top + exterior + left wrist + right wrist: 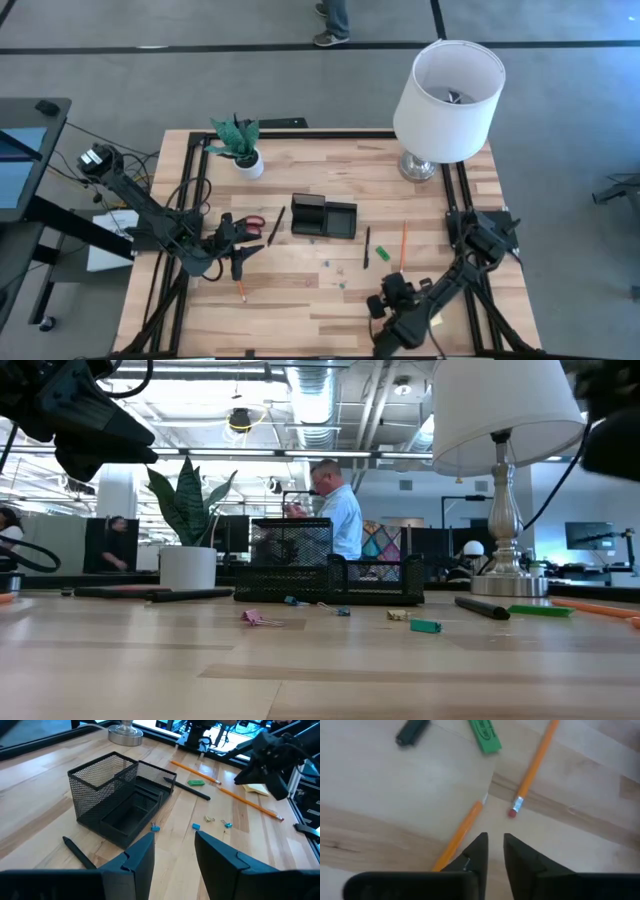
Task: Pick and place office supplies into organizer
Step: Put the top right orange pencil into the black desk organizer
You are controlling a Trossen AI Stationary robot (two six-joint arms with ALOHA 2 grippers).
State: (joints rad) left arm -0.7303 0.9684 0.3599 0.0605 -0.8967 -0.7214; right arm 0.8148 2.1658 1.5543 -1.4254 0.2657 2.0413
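A white-shaded lamp [448, 98] and potted plant [240, 145] stand on the table [300, 300].

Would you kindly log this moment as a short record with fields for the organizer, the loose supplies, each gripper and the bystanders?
organizer: black mesh tray, mid-table, nothing visible inside
scissors: red-handled, on table left of the organizer
pens: one beside the scissors, one right of the organizer
pencils: two by the right arm, one near the left arm
eraser: green block, on table
clips: scattered in front of the organizer
left gripper: open, empty, facing the organizer
right gripper: slightly open, over a pencil, nothing held
background: person behind the table
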